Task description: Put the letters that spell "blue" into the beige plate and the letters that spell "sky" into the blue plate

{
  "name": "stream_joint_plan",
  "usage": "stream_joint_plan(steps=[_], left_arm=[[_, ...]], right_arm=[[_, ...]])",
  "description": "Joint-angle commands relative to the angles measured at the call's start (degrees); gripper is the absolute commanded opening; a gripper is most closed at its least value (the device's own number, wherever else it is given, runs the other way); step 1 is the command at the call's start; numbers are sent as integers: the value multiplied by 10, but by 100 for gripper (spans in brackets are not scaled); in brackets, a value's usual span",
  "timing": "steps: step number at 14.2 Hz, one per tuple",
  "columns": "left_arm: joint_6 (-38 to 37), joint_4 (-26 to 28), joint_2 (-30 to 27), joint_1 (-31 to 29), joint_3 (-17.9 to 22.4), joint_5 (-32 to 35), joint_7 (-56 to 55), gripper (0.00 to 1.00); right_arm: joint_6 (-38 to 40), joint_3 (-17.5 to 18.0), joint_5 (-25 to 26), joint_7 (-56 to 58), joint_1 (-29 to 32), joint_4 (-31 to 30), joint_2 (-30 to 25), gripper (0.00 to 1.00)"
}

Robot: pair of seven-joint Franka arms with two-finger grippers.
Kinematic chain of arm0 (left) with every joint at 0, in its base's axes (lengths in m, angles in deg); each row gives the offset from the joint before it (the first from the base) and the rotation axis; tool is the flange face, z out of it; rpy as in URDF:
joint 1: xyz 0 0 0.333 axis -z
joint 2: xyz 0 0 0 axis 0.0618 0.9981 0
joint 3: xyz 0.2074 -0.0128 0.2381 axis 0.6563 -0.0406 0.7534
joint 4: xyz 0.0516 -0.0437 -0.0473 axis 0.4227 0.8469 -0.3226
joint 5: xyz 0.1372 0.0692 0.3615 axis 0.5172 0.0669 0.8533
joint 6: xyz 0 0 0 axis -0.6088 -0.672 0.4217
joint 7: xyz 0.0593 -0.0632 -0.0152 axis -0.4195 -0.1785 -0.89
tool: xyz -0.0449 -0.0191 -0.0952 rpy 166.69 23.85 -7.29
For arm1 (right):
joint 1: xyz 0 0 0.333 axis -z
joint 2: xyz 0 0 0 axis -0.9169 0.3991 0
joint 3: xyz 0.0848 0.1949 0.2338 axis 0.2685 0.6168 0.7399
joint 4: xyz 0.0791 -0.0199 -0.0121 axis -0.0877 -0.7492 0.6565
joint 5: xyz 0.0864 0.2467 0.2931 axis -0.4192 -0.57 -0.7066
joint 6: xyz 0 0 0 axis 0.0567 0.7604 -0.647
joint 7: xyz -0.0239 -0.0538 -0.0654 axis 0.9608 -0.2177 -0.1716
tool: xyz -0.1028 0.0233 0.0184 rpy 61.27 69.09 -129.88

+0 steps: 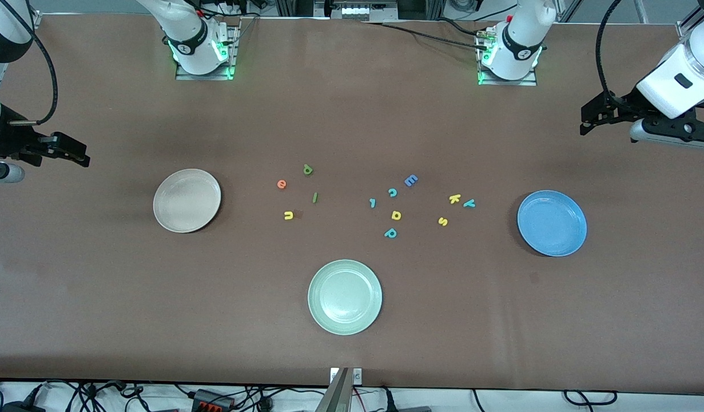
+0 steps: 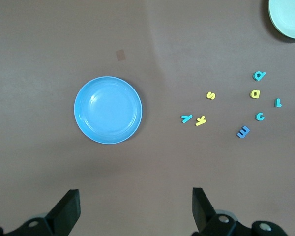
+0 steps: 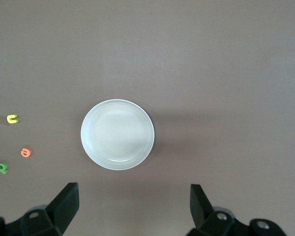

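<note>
Black fingers of your left gripper (image 2: pixel 132 211) gape wide, holding nothing, above bare table by the blue plate (image 1: pixel 552 223). Your right gripper (image 3: pixel 132 209) waits, spread too, by the beige plate (image 1: pixel 187 200). Pinch each tiny, light letter's thin edges: yellow k (image 1: pixel 454 198) sits near blue, orange e (image 1: pixel 281 183) near beige.

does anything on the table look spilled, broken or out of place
Nothing stands out. The toy letters lie loose on the table between the beige plate and blue plate, all three plates are empty, and both hands hang open.
</note>
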Motion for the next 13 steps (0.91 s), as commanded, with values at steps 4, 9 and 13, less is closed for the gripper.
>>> stream_joint_plan(steps=[4,9,13], left_arm=[[-14,-18,7,-1,0,-12,11,100],[-16,-17,7,0,0,-11,12,100],[-91,-17,33,4,-1,-16,15,100]], right_arm=[[-5,10,8,6,-16,-12,22,100],[-25,10,0,1,-97,-13,96,100],[-79,10,-4,-73,-181,-15,157,100]])
